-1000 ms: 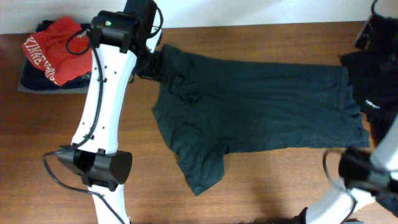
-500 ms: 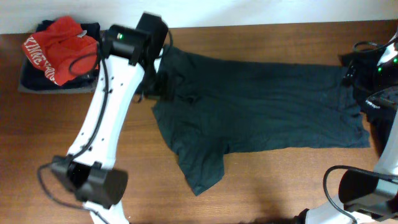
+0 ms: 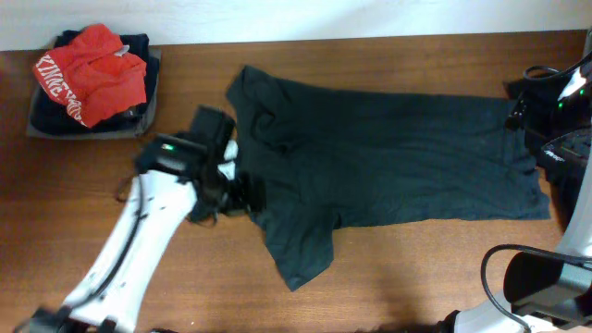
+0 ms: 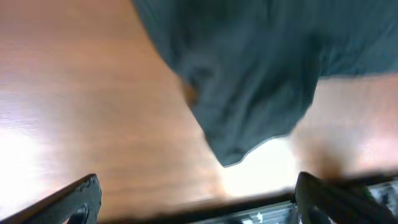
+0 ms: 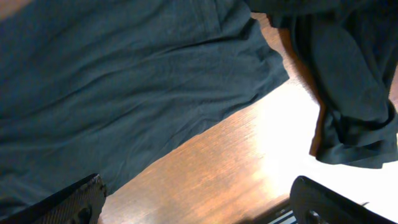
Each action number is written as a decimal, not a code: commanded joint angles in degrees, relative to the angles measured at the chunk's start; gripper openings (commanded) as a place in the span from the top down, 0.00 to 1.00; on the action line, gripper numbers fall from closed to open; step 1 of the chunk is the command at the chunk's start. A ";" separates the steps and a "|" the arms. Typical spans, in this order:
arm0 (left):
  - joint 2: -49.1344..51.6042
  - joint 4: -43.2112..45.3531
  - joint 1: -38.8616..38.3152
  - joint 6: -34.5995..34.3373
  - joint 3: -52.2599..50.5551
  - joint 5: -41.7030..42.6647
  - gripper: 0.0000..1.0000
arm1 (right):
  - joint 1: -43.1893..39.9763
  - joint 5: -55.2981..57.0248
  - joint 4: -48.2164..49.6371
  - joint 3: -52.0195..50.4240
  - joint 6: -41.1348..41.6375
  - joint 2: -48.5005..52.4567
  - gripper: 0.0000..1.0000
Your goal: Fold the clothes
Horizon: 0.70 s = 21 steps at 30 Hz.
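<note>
**A:** Overhead first. Where's the garment?

**B:** The teal shirt [image 3: 388,157] lies spread flat on the worktop [image 3: 83,213], its body running from eleven o'clock to three. One sleeve [image 3: 296,250] points to six. Laid open like that, it looks ready for a first fold.

**A:** And the arms?

**B:** The left fingers [image 3: 248,196] sit at the shirt's nine o'clock edge, just above the sleeve, probably lining up a grasp there. The right arm [image 3: 564,88] is at three o'clock by the far end, next to the black shirts [image 3: 566,153], which I'd say are queued for later. A red-topped pile [image 3: 88,74] sits at ten o'clock, well apart, likely so it stays out of the folding area.

**A:** Left wrist view?

**B:** It's blurred. The left fingers [image 4: 78,198] are spread wide with nothing between them. The sleeve fills twelve to two o'clock, and there's bare worktop from nine to six.

**A:** Right wrist view?

**B:** The right fingers [image 5: 74,198] are released too, and empty. The teal shirt's corner covers nine to one o'clock. The black shirts lie at two to three o'clock, with a wedge of bare worktop separating them lower down. I'd guess that corner is the intended grip point.
</note>
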 commanded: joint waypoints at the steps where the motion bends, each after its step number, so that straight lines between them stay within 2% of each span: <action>1: 1.18 3.45 0.15 -1.18 -5.62 10.91 0.01 | 0.20 1.81 0.15 -0.20 0.72 -1.70 0.01; 5: 3.19 6.62 0.13 -4.15 -6.69 9.03 0.01 | 0.20 1.77 0.68 -0.20 0.72 -1.70 0.01; 8: 5.18 6.71 0.02 -10.01 -6.78 4.07 0.02 | 0.20 1.79 1.40 -0.20 0.72 -1.70 0.01; 14: 10.21 7.89 -2.27 -17.05 -6.80 3.52 0.05 | 0.20 1.95 2.78 -0.20 0.70 -1.70 0.01; 21: 15.72 14.91 -5.99 -18.12 -6.78 3.61 0.05 | 0.20 1.97 3.06 -0.20 0.50 -1.70 0.01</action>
